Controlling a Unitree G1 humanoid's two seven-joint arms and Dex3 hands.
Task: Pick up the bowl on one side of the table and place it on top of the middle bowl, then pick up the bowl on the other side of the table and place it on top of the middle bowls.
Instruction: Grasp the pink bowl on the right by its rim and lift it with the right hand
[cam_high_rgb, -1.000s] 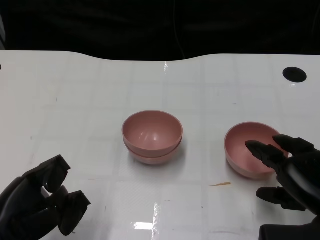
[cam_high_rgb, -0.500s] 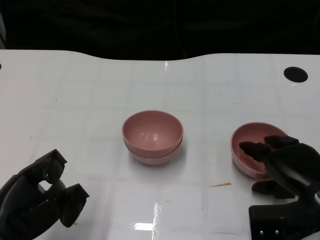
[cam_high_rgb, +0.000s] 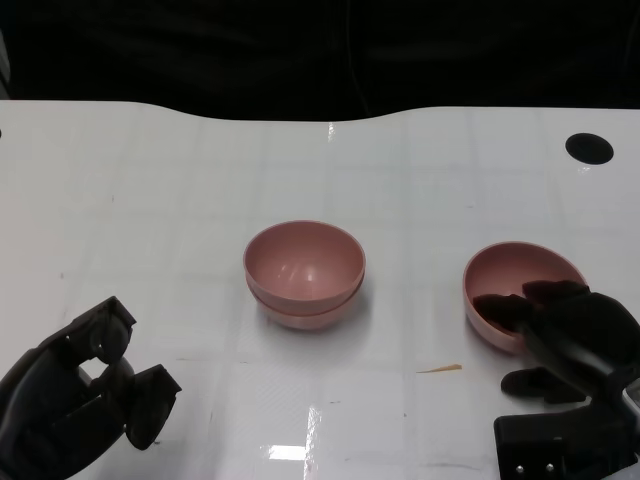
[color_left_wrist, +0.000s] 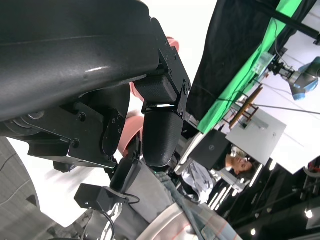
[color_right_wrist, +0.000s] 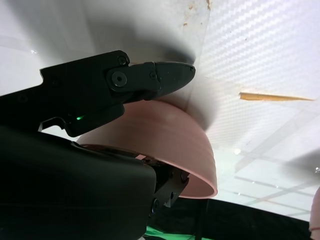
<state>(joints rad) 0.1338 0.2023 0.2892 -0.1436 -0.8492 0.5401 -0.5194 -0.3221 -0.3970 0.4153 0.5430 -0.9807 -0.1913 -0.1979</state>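
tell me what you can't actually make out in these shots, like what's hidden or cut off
- Near rim of the right bowl, head view: covered by the right hand, so the grip's contact there is unseen.
- Lower bowl of the middle stack, head view: its inside is hidden by the upper bowl.
- Left hand, head view: cut off by the picture's bottom edge.
- Table, left wrist view: mostly blocked by the hand's own shell.

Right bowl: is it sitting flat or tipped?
Flat. The right bowl sits with its opening turned up, and the right hand grips its near rim, fingers inside.
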